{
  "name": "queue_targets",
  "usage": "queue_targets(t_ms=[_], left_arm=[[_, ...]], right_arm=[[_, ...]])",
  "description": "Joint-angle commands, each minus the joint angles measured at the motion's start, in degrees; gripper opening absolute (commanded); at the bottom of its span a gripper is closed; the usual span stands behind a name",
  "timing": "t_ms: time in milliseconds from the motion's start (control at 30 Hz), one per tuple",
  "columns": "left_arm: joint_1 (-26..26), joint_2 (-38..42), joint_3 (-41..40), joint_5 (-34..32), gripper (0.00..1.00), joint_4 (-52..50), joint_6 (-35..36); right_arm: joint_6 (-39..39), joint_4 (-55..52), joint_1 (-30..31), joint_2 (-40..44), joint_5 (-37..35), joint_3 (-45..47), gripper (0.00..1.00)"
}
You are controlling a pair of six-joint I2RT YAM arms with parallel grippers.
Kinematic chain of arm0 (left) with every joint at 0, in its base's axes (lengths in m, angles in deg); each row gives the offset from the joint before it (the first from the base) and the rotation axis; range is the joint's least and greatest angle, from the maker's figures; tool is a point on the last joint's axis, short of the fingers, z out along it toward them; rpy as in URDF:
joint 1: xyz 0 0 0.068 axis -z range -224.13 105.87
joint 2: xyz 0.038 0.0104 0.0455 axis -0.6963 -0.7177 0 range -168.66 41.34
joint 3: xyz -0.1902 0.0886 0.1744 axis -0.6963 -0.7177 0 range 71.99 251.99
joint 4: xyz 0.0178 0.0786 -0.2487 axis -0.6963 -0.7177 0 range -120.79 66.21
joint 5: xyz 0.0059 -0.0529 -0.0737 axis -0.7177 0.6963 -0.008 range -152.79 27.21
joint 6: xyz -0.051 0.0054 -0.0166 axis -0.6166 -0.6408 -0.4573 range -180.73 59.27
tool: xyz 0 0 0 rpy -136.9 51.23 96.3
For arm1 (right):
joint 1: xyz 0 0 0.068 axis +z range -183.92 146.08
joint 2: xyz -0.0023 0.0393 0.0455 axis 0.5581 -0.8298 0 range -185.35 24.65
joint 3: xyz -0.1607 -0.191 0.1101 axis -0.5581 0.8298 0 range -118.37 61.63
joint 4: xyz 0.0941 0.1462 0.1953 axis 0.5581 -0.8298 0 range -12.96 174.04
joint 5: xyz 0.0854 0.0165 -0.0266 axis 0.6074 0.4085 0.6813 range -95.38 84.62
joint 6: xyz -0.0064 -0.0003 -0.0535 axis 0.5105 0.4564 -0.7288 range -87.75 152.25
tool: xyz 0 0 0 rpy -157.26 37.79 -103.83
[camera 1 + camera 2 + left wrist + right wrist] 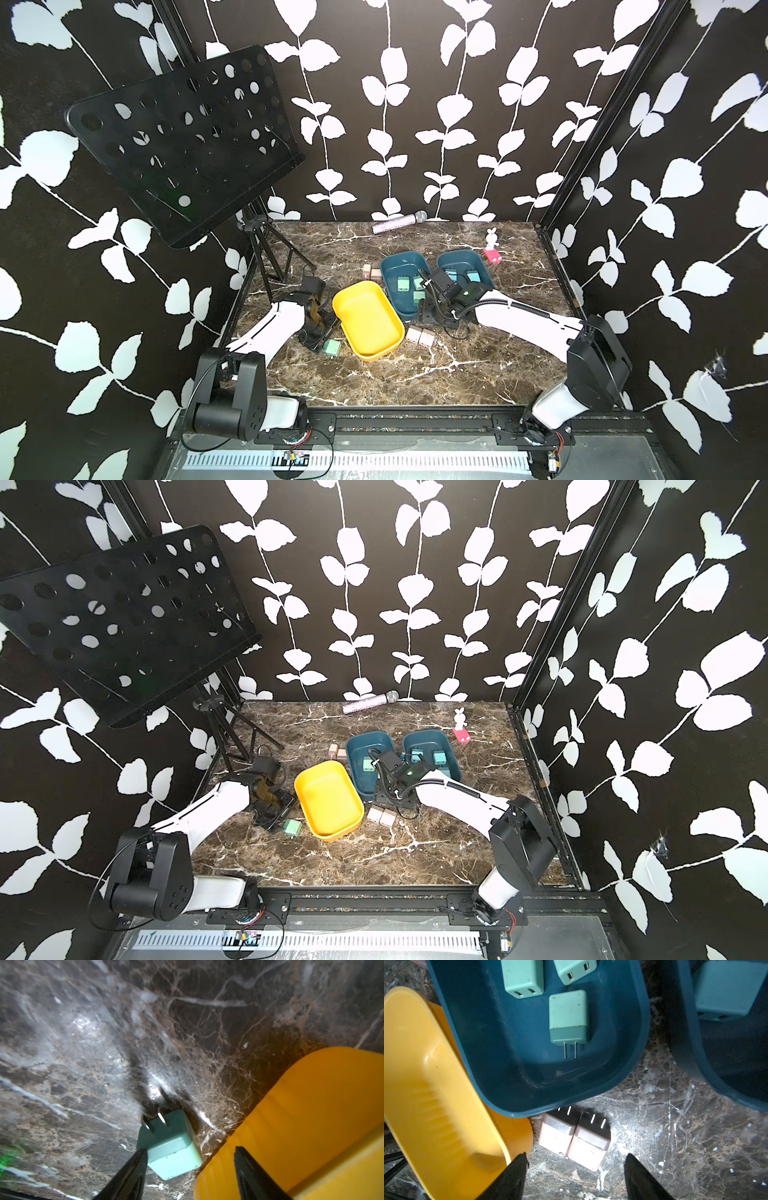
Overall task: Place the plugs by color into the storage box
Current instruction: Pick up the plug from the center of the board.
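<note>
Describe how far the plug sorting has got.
Done: three green plugs lie in one blue bin, light blue plugs in the other blue bin. In hand: the left hand, open, straddles a fourth green plug on the table. Left: that plug, a near pink pair and a far pink pair; the yellow bin holds nothing yet.

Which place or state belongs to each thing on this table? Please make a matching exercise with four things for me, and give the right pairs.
Things:
1. yellow plastic tub
2. single teal-green cube plug
3. two pinkish-beige cube plugs
4. glittery handheld microphone with a silver head

Places or states:
A. lies at the far edge of the marble table
B. side by side, touching each other
C. empty
D. between the open jaws of the left gripper

Right pairs: 1-C, 2-D, 3-B, 4-A.
</note>
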Motion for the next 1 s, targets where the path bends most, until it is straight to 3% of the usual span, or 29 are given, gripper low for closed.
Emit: queue_targets(t_ms=[0, 367, 967], left_arm=[[0.4, -1.4, -2.7, 1.1, 0.68, -3.1, -0.9], [0.6, 4.0, 1.8, 1.5, 0.67, -12.0, -1.0], [5.0, -0.9, -1.0, 4.3, 0.67, -3.7, -8.8]], right_arm=[[1.5, -0.2, 0.4, 1.6, -1.5, 1.1, 0.72], [3.8, 1.4, 1.2, 2.8, -2.7, 3.2, 0.72], [4.7, 0.5, 2.2, 2.7, -3.7, 3.4, 0.72]])
